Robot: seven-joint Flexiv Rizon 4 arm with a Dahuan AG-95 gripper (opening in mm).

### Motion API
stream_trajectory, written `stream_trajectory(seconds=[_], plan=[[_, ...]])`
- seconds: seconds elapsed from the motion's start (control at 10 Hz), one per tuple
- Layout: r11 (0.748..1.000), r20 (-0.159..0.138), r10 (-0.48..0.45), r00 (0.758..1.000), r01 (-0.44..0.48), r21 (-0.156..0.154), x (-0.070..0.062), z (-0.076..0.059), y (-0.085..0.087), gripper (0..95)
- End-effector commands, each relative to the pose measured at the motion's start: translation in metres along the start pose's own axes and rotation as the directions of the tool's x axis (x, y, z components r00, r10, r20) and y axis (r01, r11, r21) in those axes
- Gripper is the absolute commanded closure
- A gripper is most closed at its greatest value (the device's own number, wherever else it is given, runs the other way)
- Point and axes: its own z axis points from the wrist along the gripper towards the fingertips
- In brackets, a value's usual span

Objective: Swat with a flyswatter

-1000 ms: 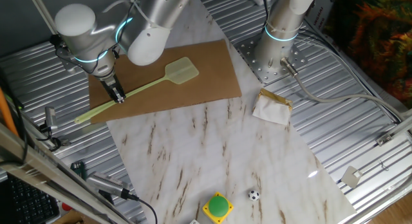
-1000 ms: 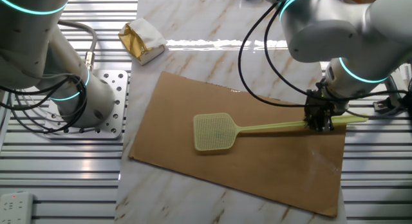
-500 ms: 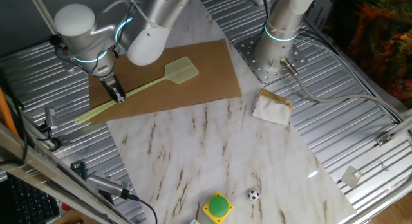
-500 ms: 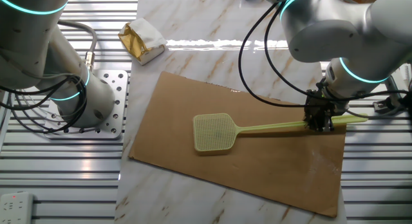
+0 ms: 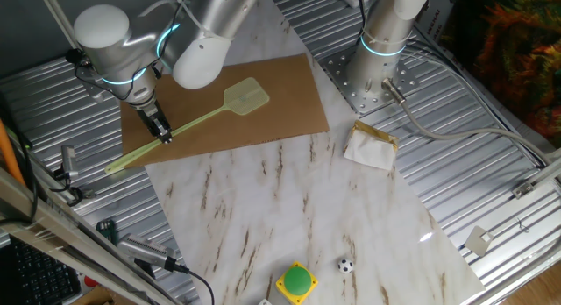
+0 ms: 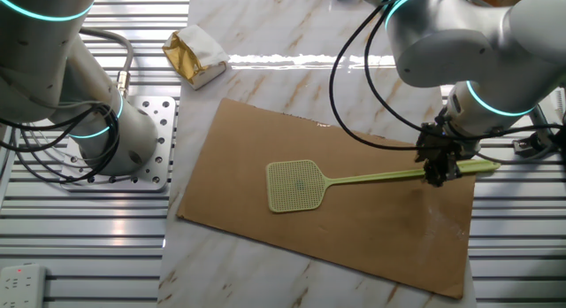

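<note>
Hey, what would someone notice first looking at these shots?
The big silver arm's claw pinching the handle of a pale yellow-green flyswatter, whose mesh head lies over a brown cardboard sheet. Then a green button on a yellow box at the marble table's near edge.

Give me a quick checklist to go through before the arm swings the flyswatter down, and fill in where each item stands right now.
1. Gripper closed on the flyswatter handle: ok, fingers clamp it near the tail end.
2. Grip far from the mesh head, for leverage: ok.
3. Head over the brown cardboard sheet: ok in both views.
4. Head lifted off the sheet: cannot tell, it looks flat or barely raised.
5. Swing path free of the wrapped packet, green button and small ball: ok, all lie well away on the marble.
6. Cables clear of the handle: cannot tell, they hang close above the sheet.
</note>
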Motion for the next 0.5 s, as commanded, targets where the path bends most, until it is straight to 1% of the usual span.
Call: stream_trajectory(seconds=[0.1,0.3,0.4,0.5], plan=[[1.0,0.001,-0.001,1.0,0.001,-0.002,-0.0003,0.0003,0.0,38.0],[1.0,0.004,0.003,1.0,-0.003,-0.003,-0.0003,0.0003,0.0,38.0],[1.0,0.015,0.011,1.0,-0.011,-0.005,-0.0003,-0.0002,0.0001,38.0],[0.999,0.038,0.04,0.998,-0.04,-0.016,0.0012,-0.0045,0.0011,38.0]])
